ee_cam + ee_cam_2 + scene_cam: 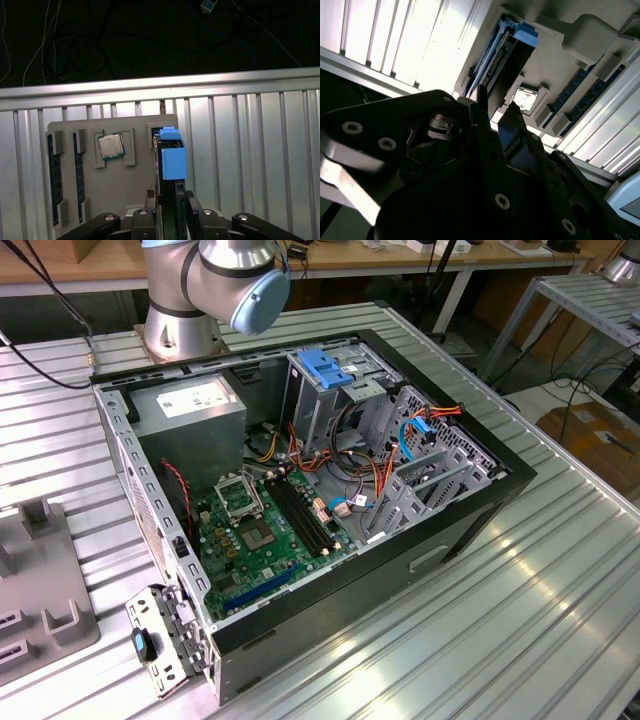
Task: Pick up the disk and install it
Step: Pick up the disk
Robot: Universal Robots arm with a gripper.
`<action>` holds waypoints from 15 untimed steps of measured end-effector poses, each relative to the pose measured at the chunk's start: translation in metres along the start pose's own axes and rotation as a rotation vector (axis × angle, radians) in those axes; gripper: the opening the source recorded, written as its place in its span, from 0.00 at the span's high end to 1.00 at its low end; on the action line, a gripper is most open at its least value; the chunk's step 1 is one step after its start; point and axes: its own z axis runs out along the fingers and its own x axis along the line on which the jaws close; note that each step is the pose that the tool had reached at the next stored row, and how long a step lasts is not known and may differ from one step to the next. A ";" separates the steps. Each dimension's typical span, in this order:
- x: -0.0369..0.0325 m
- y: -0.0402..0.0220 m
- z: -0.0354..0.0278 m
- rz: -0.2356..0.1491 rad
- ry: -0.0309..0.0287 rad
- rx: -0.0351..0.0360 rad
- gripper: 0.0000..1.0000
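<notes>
The disk [169, 172] stands on edge in a slot of the grey parts tray [135, 195], its dark body flanked by blue rails. In the first wrist view my gripper [172, 212] straddles the disk's near end, its fingers partly open and still opening. In the second wrist view the disk [507, 57] rises from the tray [555, 65] beyond the dark fingers [481, 102] of the gripper [496, 117]. The disk's far end still sits in its slot. In the exterior view the open computer case [300, 490] lies on the table.
The tray also holds a processor chip [111, 146] and memory sticks [53, 170]. It rests on a ribbed aluminium table [240, 165] whose edge [160, 85] runs just beyond the tray. Inside the case are a drive cage with a blue latch [330, 368], a power-supply box [190, 405] and a motherboard [260, 530].
</notes>
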 end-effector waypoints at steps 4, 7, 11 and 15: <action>0.0000 0.0000 0.0001 0.000 0.0000 0.0000 0.46; 0.0000 0.0000 0.0001 0.000 0.0000 0.0000 0.46; 0.0000 0.0000 0.0003 0.000 0.0000 0.0000 0.46; 0.0000 0.0000 0.0004 0.000 0.0000 0.0000 0.46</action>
